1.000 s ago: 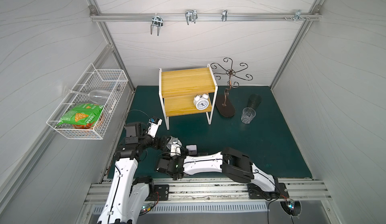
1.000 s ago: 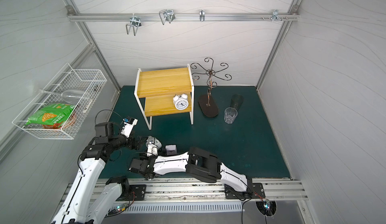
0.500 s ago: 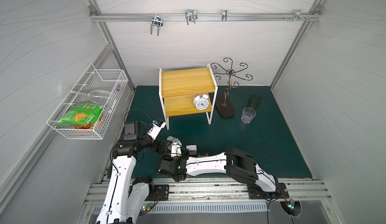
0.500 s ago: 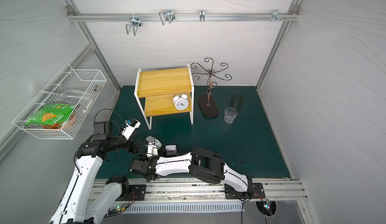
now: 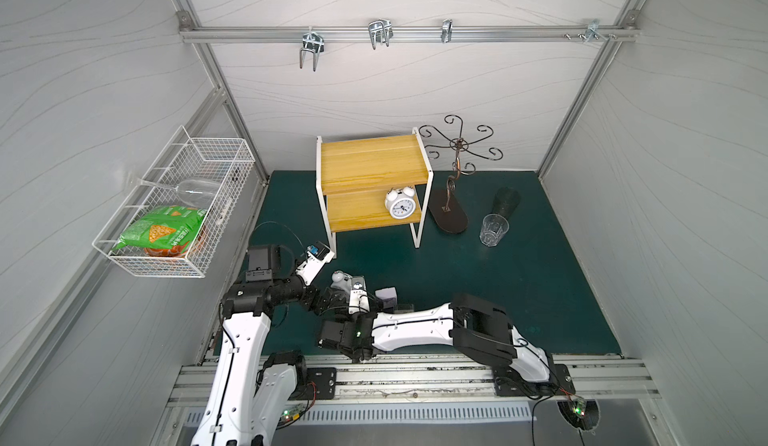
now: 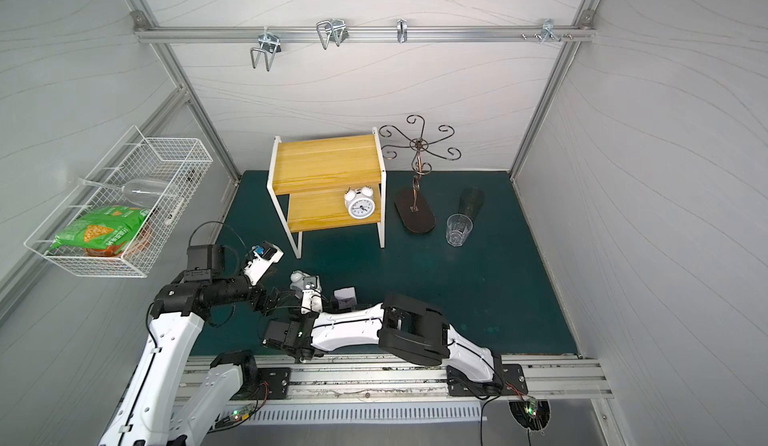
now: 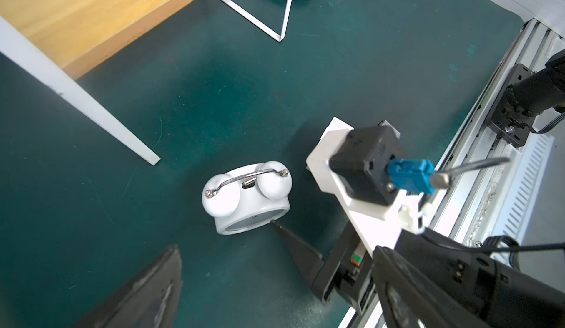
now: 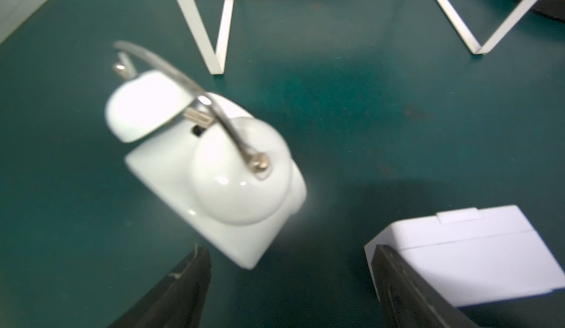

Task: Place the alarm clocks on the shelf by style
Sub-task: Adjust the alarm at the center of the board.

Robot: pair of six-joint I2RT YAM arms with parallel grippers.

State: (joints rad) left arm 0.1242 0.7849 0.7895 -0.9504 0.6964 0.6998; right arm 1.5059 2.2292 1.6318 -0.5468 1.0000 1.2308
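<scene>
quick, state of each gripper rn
left gripper: open, holding nothing
right gripper: open, white twin-bell alarm clock at its fingertips, not gripped

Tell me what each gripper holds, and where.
Nothing: the right gripper is open just short of the round clock; the left gripper is open, empty.

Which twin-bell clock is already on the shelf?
The upright clock on the shelf's lower board; the other twin-bell clock sits down on the green mat.
</scene>
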